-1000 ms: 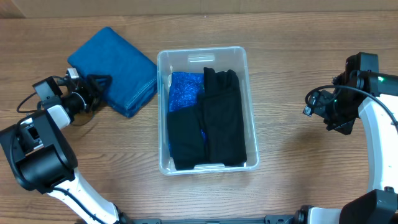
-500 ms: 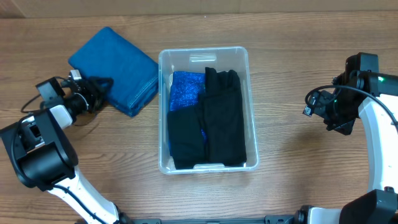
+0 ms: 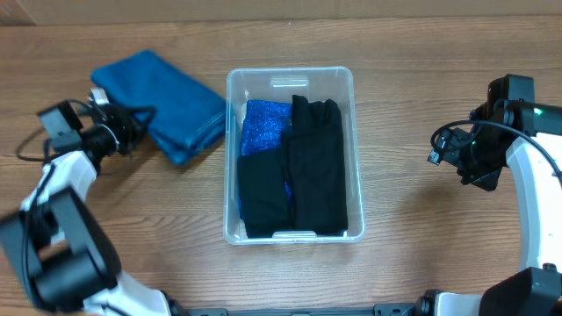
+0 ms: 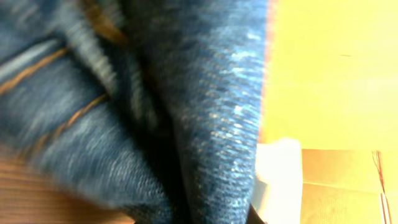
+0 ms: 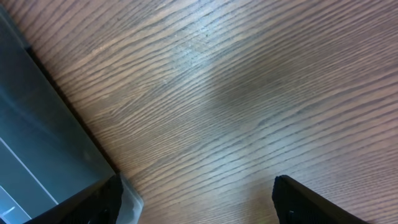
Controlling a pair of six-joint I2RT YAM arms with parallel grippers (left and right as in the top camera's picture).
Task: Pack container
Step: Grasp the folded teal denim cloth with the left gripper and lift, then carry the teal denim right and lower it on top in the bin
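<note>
The container [image 3: 291, 73] sits mid-table, nearly full of dark clothes [image 3: 307, 167]. Folded jeans [image 3: 167, 101] lie toward the far left corner, with the left gripper [image 3: 139, 120] at their edge; it grips them. The right gripper [image 5: 199, 202] hangs wide open near the right edge. Lifted by one edge, the jeans might unfold and catch the rim.

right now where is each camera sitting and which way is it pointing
Overhead: fixed above the table, looking straight down at the container, the cloth, the left arm and right arm.
Left wrist: on the left arm, close against the cloth; its own fingers cannot be made out.
Right wrist: on the right arm, facing down at bare table, container at left; both fingers show, spread apart.
Shared: overhead and left wrist both see the cloth; overhead and right wrist both see the container and table.
</note>
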